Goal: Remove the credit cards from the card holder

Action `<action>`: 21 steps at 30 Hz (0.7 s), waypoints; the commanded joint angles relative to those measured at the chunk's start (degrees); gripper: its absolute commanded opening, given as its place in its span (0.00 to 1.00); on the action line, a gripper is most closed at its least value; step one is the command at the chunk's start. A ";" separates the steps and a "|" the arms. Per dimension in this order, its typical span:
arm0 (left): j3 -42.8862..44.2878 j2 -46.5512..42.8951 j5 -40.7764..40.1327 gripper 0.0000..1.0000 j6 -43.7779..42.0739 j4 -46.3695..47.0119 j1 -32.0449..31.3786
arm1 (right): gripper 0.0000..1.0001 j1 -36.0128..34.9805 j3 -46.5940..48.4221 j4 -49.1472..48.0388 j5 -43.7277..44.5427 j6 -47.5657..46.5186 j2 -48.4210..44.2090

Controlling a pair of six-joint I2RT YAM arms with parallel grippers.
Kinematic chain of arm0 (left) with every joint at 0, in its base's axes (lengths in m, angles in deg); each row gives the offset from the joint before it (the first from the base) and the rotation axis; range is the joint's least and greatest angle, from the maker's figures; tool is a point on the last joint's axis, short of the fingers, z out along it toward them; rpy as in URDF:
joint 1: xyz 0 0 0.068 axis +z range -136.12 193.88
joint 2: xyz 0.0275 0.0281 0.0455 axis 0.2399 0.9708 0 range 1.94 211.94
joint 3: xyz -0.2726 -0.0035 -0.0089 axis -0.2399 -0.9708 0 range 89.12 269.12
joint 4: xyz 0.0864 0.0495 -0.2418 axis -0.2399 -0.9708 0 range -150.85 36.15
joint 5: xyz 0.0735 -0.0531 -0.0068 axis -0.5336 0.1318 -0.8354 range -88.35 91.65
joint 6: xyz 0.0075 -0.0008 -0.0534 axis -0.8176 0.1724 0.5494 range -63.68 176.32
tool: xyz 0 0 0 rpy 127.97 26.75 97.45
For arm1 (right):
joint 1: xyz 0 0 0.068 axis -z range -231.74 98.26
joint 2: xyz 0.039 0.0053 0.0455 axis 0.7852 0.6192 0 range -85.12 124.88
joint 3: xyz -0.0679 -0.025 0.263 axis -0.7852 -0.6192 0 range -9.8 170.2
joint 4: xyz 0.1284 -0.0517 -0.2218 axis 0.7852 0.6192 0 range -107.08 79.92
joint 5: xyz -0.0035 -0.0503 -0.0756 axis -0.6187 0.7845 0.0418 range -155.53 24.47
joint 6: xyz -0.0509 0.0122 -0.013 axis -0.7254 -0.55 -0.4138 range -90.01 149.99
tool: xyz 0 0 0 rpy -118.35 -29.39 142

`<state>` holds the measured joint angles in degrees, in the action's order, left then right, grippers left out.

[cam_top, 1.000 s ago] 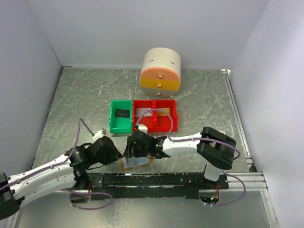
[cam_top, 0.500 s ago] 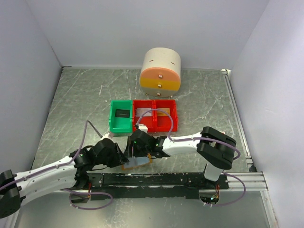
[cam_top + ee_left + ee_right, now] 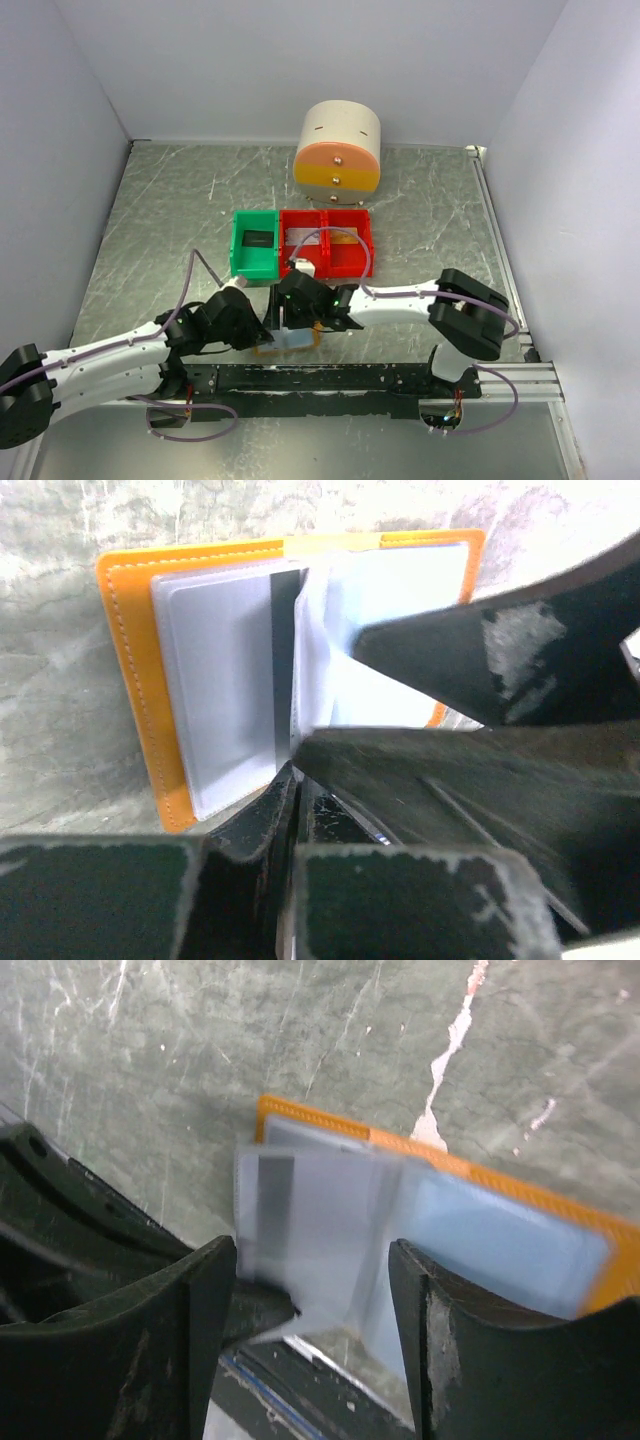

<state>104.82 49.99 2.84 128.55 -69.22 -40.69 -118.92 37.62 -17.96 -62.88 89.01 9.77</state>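
Here, left jaws tight on edge of clear pocket page; right jaws wide astride stitched orange holder point(image 3: 128, 680).

No legible text, label, brand, number or sign anywhere. Plain faces only on the card holder point(image 3: 130, 680), green bin point(image 3: 236, 245), red bin point(image 3: 325, 213) and round drawer unit point(image 3: 338, 150). Grey-silver credit card point(image 3: 285, 660) too blurred to read.

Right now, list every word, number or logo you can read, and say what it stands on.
None readable. The card holder shows plain orange rim and pale pockets; the grey card shows only a dark stripe. Whatever lies in the red bin is too small to read.
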 commanded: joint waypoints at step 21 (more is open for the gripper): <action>14.46 12.60 -0.32 0.54 -13.21 -2.84 -0.19 | 0.77 4.94 -16.01 18.27 12.67 7.09 -33.11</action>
<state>116.47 60.19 -0.18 118.75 -75.63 -40.71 -114.42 23.26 -2.16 -53.15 93.47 -19.91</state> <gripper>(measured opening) 0.536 0.766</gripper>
